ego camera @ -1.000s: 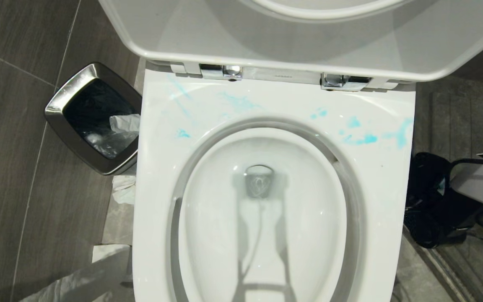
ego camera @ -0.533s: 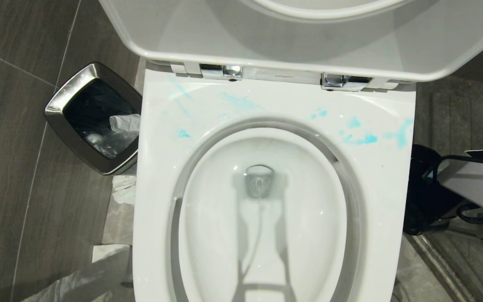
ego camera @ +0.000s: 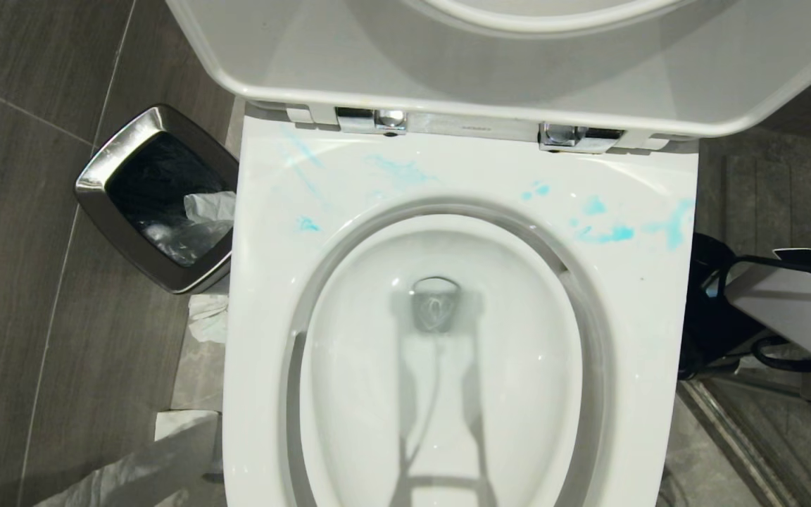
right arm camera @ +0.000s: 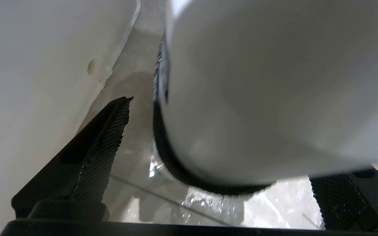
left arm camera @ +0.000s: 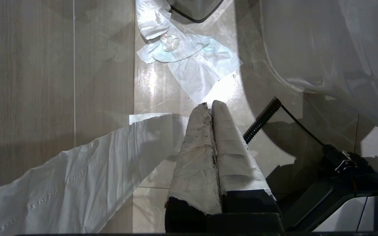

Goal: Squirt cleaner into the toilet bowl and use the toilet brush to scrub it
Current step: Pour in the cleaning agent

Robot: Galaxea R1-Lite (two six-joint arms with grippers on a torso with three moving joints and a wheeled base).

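The toilet bowl (ego camera: 441, 366) stands with seat and lid up. Turquoise cleaner (ego camera: 606, 232) lies in smears along the back of the rim, thickest toward the right rear corner, with fainter streaks at the left rear, so some squirting looks done. The smears look unspread, so I judge the scrubbing not begun.

No brush shows over the bowl. The right claw (right arm camera: 218, 147) is low beside the bowl's right side, its fingers (right arm camera: 103, 147) spread wide around a white round thing with a dark rim (right arm camera: 258, 98); whether they touch it I cannot tell, nor what it is.

The left claw (left arm camera: 212, 108) hangs over the floor at the bowl's left, pads pressed together, empty. Crumpled tissue (left arm camera: 189, 59) lies on the floor.
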